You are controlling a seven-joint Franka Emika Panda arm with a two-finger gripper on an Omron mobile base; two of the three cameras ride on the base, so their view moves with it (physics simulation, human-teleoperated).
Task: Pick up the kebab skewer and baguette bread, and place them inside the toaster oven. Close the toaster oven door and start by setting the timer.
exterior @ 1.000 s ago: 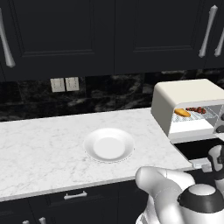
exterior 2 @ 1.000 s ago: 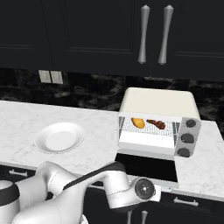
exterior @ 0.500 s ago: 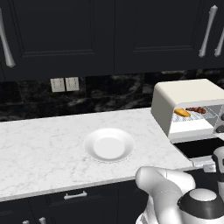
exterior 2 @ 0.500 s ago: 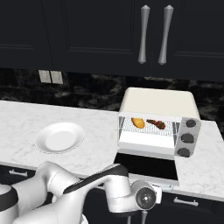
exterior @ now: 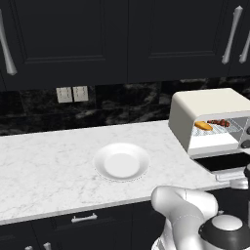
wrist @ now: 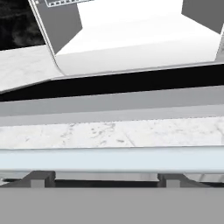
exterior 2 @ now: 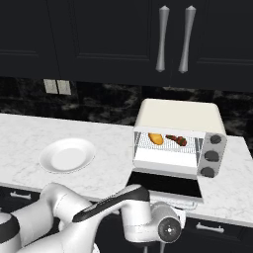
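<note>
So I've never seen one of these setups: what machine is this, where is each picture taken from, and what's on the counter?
It is a rendered kitchen with a white robot arm on a driving base. Two pictures come from cameras on the base, behind the arm to its left and right. The third looks along the gripper, close to the toaster oven door, which lies folded down and open. On the counter sit an empty white plate and the cream toaster oven. The baguette bread and kebab skewer already lie on its rack. Nothing visible is held by the gripper.

Skewer [exterior 2: 177, 140] + baguette [exterior 2: 155, 139] in open oven [exterior 2: 178, 137]
</note>
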